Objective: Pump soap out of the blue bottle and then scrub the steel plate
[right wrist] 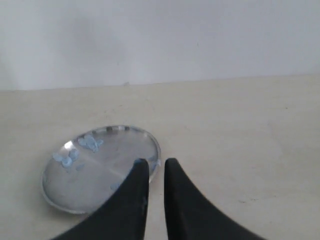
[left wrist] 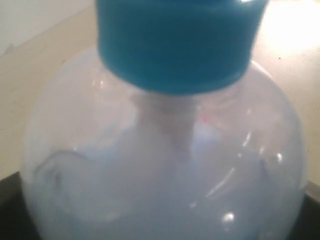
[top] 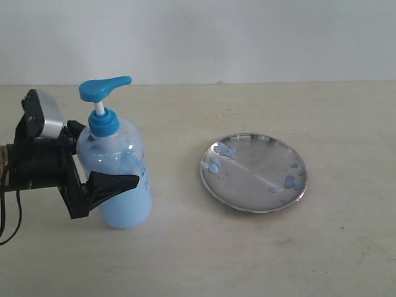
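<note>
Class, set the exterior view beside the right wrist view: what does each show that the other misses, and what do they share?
Only the exterior view shows the blue bottle, standing upright, with the left tool closed around its body. Only the right wrist view shows the right tool, its fingers almost together with nothing between them. Both show the steel plate, dotted with soap blobs, lying on the pale table.

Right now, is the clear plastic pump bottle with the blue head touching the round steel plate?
Apart: exterior view shows bare table between bottle and plate.
</note>
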Robot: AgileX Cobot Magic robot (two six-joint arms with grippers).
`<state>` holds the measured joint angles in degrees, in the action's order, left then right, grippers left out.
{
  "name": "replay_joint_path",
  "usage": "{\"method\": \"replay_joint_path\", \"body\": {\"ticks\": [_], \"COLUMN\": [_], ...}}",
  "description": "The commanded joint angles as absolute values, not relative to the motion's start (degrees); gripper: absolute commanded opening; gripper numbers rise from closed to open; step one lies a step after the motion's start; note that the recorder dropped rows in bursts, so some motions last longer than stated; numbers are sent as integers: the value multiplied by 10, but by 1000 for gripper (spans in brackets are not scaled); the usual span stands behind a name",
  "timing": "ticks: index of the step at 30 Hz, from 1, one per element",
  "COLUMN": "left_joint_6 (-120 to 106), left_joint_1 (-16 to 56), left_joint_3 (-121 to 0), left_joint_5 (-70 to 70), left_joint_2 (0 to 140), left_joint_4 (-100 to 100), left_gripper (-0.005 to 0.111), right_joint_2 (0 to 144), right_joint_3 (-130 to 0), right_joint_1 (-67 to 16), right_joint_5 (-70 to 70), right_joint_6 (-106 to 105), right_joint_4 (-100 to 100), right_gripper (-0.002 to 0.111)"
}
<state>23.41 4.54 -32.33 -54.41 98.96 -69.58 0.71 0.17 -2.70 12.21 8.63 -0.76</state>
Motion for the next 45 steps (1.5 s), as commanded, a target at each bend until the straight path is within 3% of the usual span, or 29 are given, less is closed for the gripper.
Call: {"method": "replay_joint_path", "body": {"ticks": [1, 11, 18, 21, 25, 29, 37, 40, 45], "left_joint_6": [236, 329, 381, 381, 379, 385, 463, 463, 463], "left_joint_1": [47, 55, 144, 146, 146, 146, 161, 173, 173], "left_joint_3": [-360, -484, -540, -540, -540, -577, -635, -635, -635], "left_joint_5": [-582, -565, -508, -505, -505, -487, -463, -463, -463], "left_joint_2": [1011, 1066, 1100, 1106, 1106, 1106, 1106, 1106, 1106], "left_joint_4": [-684, -760, -784, -787, -786, -786, -869, -880, -880], "left_gripper": [4, 4, 4, 4, 4, 4, 4, 4, 4], "right_joint_2": [7, 40, 425, 621, 766, 820, 929, 933, 935], "right_joint_3": [0, 0, -34, -167, -368, -509, -620, -636, -636], "right_joint_1": [-23, -23, -23, -23, -23, -23, -17, -17, -17], "right_joint_5": [47, 11, -197, -226, -230, -249, -493, -463, -527], "right_joint_6": [141, 219, 232, 271, 432, 614, 635, 642, 617], "right_joint_4": [11, 25, 0, -163, -407, -681, -739, -745, -786], "right_gripper": [3, 3, 3, 3, 3, 3, 3, 3, 3]}}
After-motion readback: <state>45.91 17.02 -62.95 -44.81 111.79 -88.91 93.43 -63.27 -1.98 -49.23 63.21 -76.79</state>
